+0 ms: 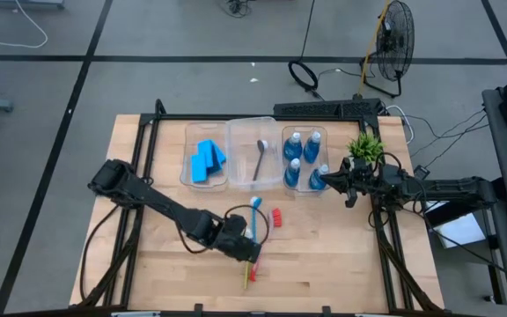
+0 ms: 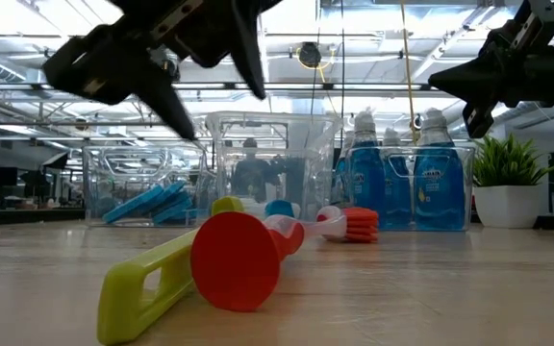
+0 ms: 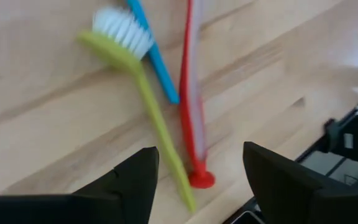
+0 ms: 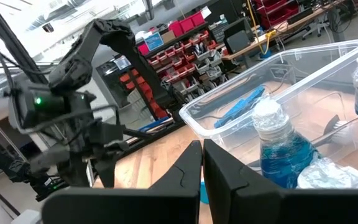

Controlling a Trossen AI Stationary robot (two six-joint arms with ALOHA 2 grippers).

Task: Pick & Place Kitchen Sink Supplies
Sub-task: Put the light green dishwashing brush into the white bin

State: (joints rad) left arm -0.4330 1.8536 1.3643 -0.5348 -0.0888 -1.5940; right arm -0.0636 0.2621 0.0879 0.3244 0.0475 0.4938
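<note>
Three long-handled brushes lie close together on the wood near the table's near middle: yellow-green (image 3: 154,112), blue (image 3: 156,59) and red (image 3: 191,93). In the low view the red brush's handle end (image 2: 234,259) and the yellow-green handle (image 2: 152,279) point at the camera. My left gripper (image 3: 201,162) hovers open above them, touching nothing (image 1: 246,245). Three clear bins stand at the far middle, holding blue sponges (image 1: 206,161), a grey brush (image 1: 260,160) and several blue-liquid bottles (image 1: 304,158). My right gripper (image 4: 202,165) is shut and empty beside the bottle bin's right side (image 1: 326,180).
A small green potted plant (image 1: 364,147) stands just beyond my right gripper, next to the bottle bin. The bins (image 1: 236,128) line the far middle. Bare wood lies at the table's near left (image 1: 148,264) and near right (image 1: 341,255). A fan and cables sit on the floor beyond.
</note>
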